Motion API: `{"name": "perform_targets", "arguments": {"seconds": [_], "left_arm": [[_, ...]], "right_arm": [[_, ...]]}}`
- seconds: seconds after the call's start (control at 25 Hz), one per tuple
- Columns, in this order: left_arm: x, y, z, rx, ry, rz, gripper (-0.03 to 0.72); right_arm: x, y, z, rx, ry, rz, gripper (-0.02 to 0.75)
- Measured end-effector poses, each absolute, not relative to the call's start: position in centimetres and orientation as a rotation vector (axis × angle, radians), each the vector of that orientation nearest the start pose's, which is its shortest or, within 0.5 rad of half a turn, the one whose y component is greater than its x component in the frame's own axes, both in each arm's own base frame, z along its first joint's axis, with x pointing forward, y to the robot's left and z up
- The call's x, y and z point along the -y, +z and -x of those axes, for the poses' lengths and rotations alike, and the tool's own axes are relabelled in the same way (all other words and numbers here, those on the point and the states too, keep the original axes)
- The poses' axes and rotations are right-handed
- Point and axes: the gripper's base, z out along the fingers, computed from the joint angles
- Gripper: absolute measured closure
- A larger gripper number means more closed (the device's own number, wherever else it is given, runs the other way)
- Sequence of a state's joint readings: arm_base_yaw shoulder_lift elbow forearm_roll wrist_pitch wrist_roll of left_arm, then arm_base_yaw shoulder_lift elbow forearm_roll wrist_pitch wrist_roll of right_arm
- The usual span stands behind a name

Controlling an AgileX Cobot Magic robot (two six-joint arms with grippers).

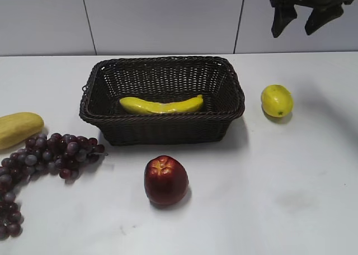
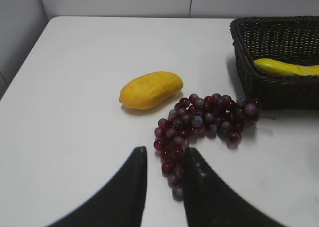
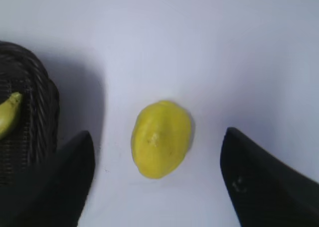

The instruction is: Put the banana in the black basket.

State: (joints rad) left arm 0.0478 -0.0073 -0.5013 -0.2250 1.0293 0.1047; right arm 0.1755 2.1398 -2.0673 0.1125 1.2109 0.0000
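While the counter carries everything, we see the basket at its middle with the banana lying flat inside along the front wall. Grapes and a dull-yellow fruit sit to its left, an apple in front, a lemon to its right. Our right gripper hangs spread wide above the lemon, holding nothing. Our left gripper hovers short of the grapes, fingers narrowly parted and empty.
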Motion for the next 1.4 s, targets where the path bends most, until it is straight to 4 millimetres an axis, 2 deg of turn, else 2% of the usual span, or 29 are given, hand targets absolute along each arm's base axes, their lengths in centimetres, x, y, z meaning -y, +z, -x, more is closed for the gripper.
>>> {"name": "perform_targets", "arguments": {"seconds": [0.24, 0.44, 0.64, 0.8, 1.04, 1.4], "left_arm": [[1.8, 28.2, 0.5, -1.987, -0.169, -0.064, 0.451], [1.8, 28.2, 0.5, -1.987, -0.169, -0.064, 0.451], [1.8, 28.2, 0.5, -1.987, -0.169, -0.064, 0.451], [1.8, 28.2, 0.5, -1.987, -0.169, -0.064, 0.451], [1.8, 28.2, 0.5, -1.987, -0.169, -0.064, 0.451], [1.8, 28.2, 0.5, -1.987, -0.169, -0.064, 0.451]], "right_arm": [[-7.6, 29.1, -40.4, -2.847, 0.153, 0.248, 0.146], [-6.3, 28.6, -33.6, -2.929, 0.134, 0.250, 0.146], [-5.0, 29.1, -26.5, -2.840, 0.132, 0.235, 0.146], [-4.1, 29.2, -21.7, -2.765, 0.128, 0.232, 0.146], [-3.2, 28.3, -16.1, -2.696, 0.129, 0.228, 0.146], [-2.1, 26.3, -9.4, -2.578, 0.135, 0.228, 0.146]]}}
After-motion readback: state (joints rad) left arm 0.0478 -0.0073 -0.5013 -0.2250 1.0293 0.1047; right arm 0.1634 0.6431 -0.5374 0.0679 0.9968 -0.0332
